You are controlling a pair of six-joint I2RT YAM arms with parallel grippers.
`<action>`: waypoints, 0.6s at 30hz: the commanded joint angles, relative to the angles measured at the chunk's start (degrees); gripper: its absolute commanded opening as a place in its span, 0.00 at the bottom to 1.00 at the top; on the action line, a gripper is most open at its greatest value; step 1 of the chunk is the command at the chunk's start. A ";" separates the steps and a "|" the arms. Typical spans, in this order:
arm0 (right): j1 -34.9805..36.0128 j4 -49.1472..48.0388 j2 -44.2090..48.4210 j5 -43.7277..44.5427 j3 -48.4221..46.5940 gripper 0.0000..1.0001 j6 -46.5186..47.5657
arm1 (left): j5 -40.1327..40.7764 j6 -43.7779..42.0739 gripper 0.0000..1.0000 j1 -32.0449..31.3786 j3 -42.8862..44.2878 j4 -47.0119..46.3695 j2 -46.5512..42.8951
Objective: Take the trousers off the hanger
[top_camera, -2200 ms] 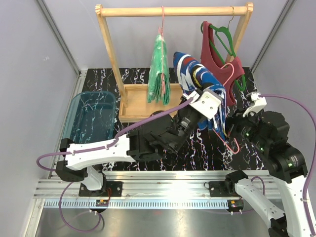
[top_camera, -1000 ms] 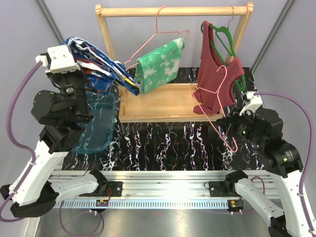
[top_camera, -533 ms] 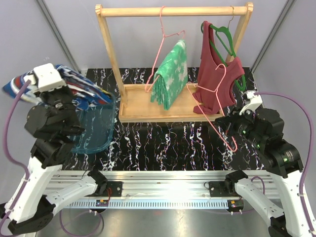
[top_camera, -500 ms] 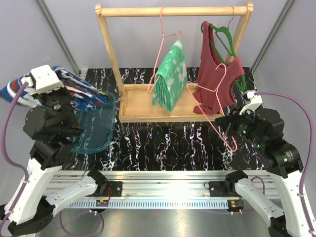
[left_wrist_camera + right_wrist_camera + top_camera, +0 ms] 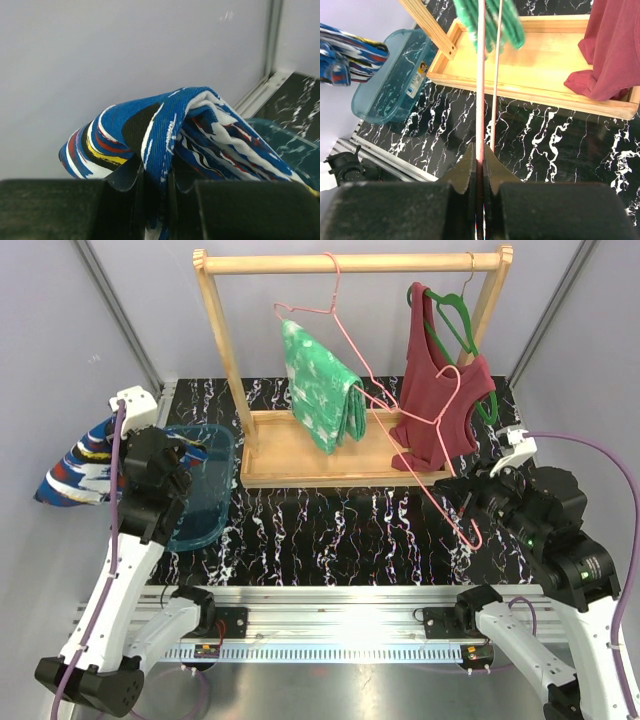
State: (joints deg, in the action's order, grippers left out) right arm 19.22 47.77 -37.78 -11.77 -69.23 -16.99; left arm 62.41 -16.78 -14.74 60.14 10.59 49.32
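Observation:
The blue patched trousers (image 5: 78, 468) hang from my left gripper (image 5: 112, 438) at the far left, beyond the bin and next to the wall. In the left wrist view the jaws (image 5: 156, 175) are shut on a fold of this blue cloth (image 5: 165, 125). The green-and-white trousers (image 5: 322, 385) hang folded over a pink hanger on the rail, tilted sideways. My right gripper (image 5: 462, 495) is shut on an empty pink wire hanger (image 5: 440, 502). In the right wrist view its jaws (image 5: 480, 159) pinch the wire (image 5: 481, 75).
A wooden rack (image 5: 350, 262) with a tray base (image 5: 300, 472) stands at the back. A maroon tank top (image 5: 440, 390) hangs on a green hanger at its right. A clear blue bin (image 5: 205, 490) sits left of the rack. Grey walls close both sides.
My left arm swung the blue trousers off the hanger, from the middle to the far left, and lowered them beside the bin. The green trousers swing on their hanger. The right gripper stayed put.

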 commanded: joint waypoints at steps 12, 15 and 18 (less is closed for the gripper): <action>0.03 -7.25 1.22 -4.31 -0.38 0.00 -1.20 | -4.05 1.05 0.00 1.30 4.63 12.33 -1.95; 0.03 -7.78 1.74 -4.40 -0.03 0.00 -0.94 | -1.01 0.52 0.00 -1.07 8.40 19.37 -1.42; 0.02 -7.78 2.18 -4.40 0.41 0.00 -0.32 | 3.59 -2.99 0.00 -3.36 12.28 23.42 -0.45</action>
State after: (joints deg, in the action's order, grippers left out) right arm 19.22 43.97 -36.45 -14.72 -69.01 -17.80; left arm 60.16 -14.85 -16.47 65.43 32.73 49.23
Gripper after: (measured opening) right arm 0.058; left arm 0.162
